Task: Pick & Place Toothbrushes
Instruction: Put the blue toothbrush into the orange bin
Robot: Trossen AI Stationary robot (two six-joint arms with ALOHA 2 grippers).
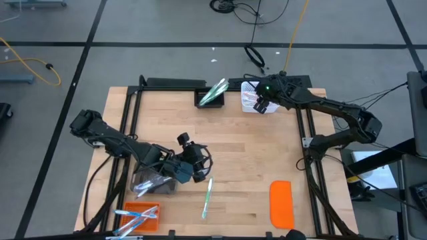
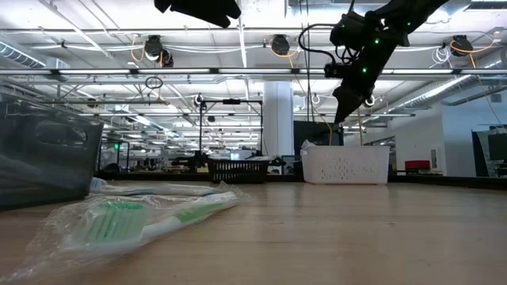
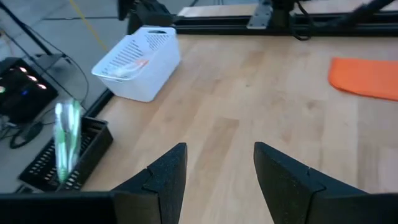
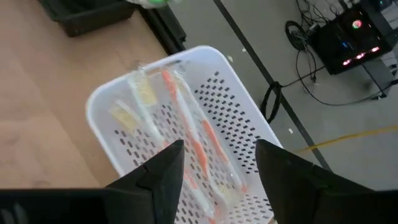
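Directly beneath the right gripper (image 4: 214,163), its fingers parted and empty, orange toothbrushes (image 4: 198,144) are lying in the white basket (image 1: 249,98) at the table's one o'clock. Green ones (image 1: 214,91) are sitting in the black basket (image 3: 62,155). The high view shows the left gripper (image 1: 199,167), released, hanging just beside a green toothbrush (image 1: 207,198) at six o'clock.

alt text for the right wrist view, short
Right gripper, jaws open and empty, hangs above a white basket holding a few wrapped toothbrushes with orange and yellow accents. The wooden table lies beside it, with floor and cables beyond.
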